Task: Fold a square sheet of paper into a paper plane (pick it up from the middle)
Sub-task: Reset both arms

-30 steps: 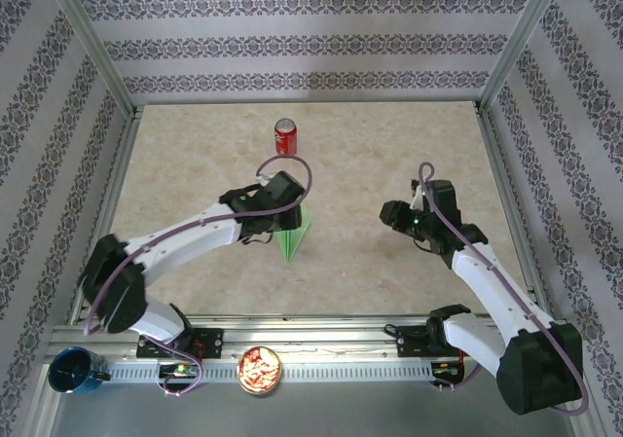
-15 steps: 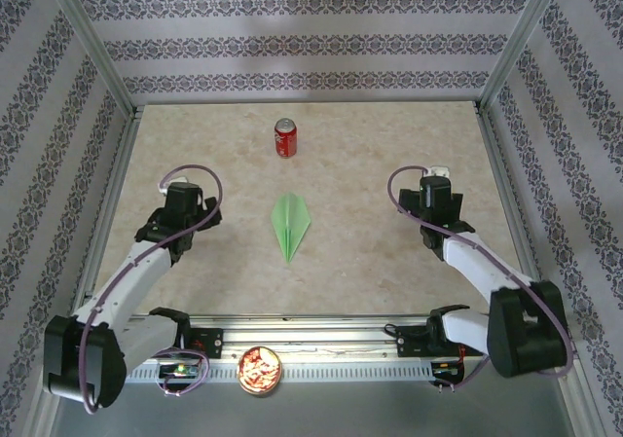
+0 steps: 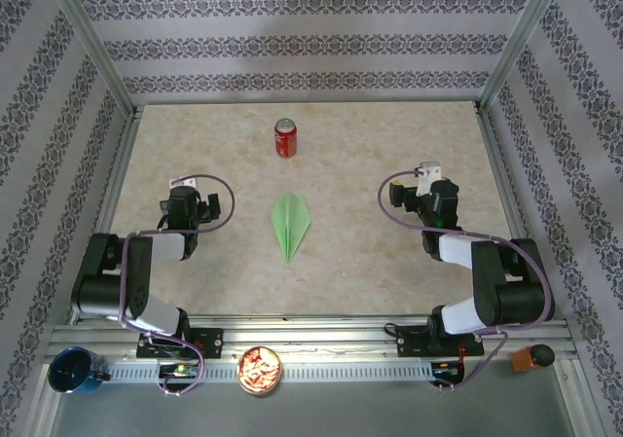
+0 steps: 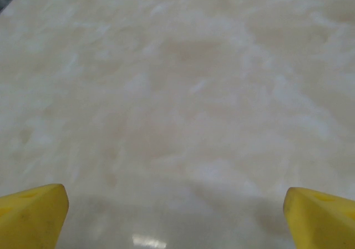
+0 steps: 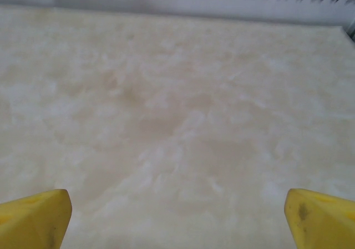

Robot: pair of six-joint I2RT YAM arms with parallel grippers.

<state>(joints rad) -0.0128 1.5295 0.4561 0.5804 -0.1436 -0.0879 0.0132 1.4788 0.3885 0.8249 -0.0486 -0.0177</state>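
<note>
A boxed-in robot test bench in a lab, not a lived-in room.

I worked at a table (image 3: pixel 389 262) with a marble-look top, fenced by bare metal posts (image 3: pixel 92 43) that held flat panels (image 3: pixel 292 43) of striped floral wallpaper in place of walls. My left arm (image 3: pixel 117 281) and right arm (image 3: pixel 496 291) were bolted to a slotted metal rail (image 3: pixel 321 367) along the near edge, with cables looping off them. A red can (image 3: pixel 284 137) stood on the table; a blue cup (image 3: pixel 73 371) and a small filled bowl (image 3: pixel 260 369) sat at the rail.

Tabletop (image 3: pixel 380 155) mostly bare. Paper plane (image 3: pixel 291 225) lies flat mid-table, w/ wide free lanes either side. Nothing but bare top ahead of left gripper (image 4: pixel 176 216) & right gripper (image 5: pixel 177 216). Only upright obstacle: red can (image 3: pixel 284 137), well behind plane's far tip. Side rails prob. hem the edges.
</note>
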